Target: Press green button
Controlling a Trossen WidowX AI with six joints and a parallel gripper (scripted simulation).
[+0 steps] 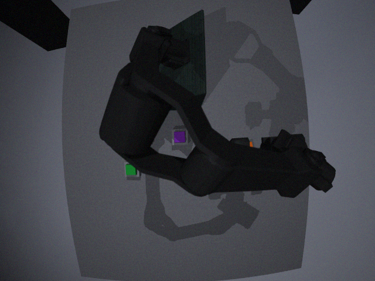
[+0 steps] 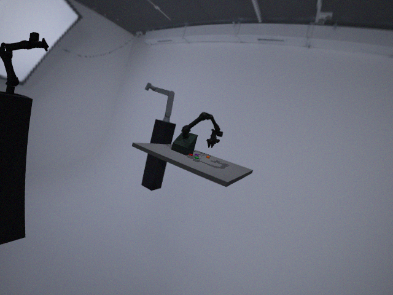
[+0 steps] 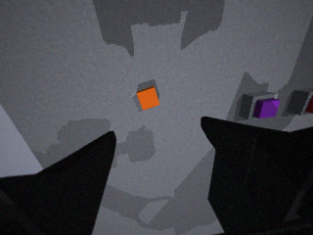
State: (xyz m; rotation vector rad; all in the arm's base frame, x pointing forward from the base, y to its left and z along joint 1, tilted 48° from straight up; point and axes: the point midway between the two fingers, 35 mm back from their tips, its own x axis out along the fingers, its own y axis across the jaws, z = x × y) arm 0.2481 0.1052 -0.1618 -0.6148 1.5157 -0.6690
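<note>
Gripper [image 3: 158, 134] raised high over table [image 1: 91, 242], jaws wide, gripping nothing. Green button [image 1: 130, 170] sits up, unpressed, well apart from gripper. Orange block [image 3: 148, 98] directly below. Press likely complete; nothing left.

Bare robot test cell, grey table [image 2: 231, 176], pale curved walls, dark pedestal [image 2: 156, 155], ceiling light panel [image 2: 30, 28]

Pale grey wall [image 2: 285, 110] filled most of the exterior view, curving into a dark ceiling [image 2: 221, 11] along the top. Bright window [image 2: 34, 34] sat at upper left. Grey table [image 2: 228, 176] stood mid-frame, with a dark pillar [image 2: 155, 165] behind it. Tall dark block [image 2: 12, 165] stood at the left edge. Light was dim and bluish.
</note>
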